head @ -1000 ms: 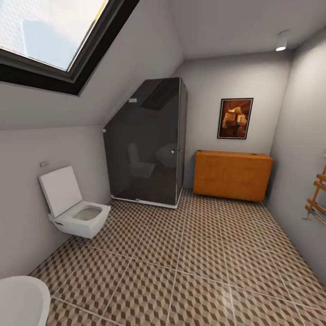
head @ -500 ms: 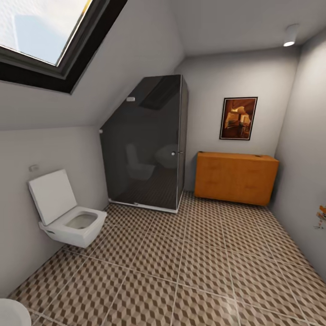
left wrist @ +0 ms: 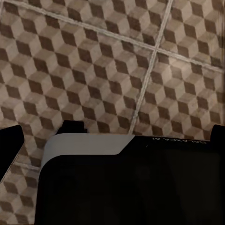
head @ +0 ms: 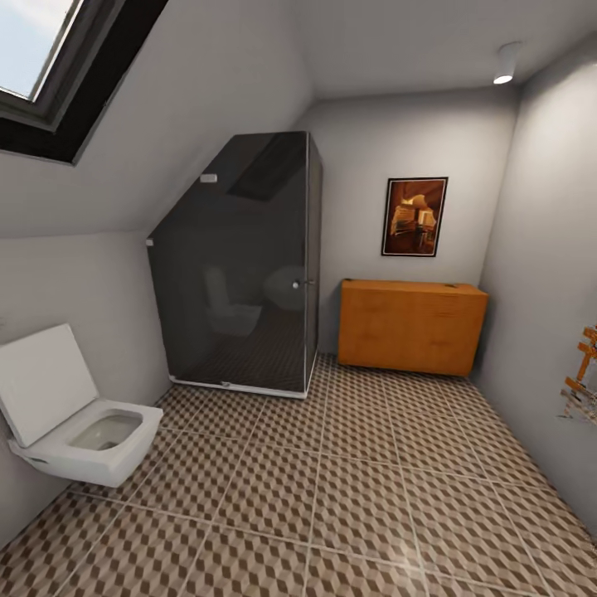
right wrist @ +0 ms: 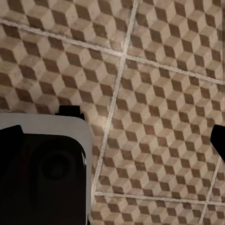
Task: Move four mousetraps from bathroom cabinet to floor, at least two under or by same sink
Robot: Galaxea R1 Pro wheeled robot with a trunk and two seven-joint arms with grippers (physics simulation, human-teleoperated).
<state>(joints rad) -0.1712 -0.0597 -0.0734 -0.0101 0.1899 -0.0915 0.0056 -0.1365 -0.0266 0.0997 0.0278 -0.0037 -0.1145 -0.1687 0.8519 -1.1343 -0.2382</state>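
The orange-brown cabinet (head: 410, 326) stands against the far wall, drawers shut, a small dark speck on its top right. No mousetrap can be made out at this distance, and the sink is out of view. The bathroom floor (head: 348, 481) of cube-patterned tiles stretches from me to the cabinet. In the left wrist view my left gripper (left wrist: 112, 138) hangs open over the tiles, its dark fingertips (left wrist: 9, 145) at the picture's edges. My right gripper (right wrist: 112, 138) is likewise open above the floor (right wrist: 154, 93), holding nothing.
A white boxy toilet (head: 79, 427) with its lid up juts from the left wall. A dark glass shower cabin (head: 240, 265) fills the far left corner. A wooden towel rack (head: 584, 373) hangs on the right wall. My dark base (left wrist: 126, 187) sits below the grippers.
The whole head view has shifted as the camera moved forward into the room. The white sink rim at the lower left has slid out of the picture; the toilet now sits nearer and lower left.
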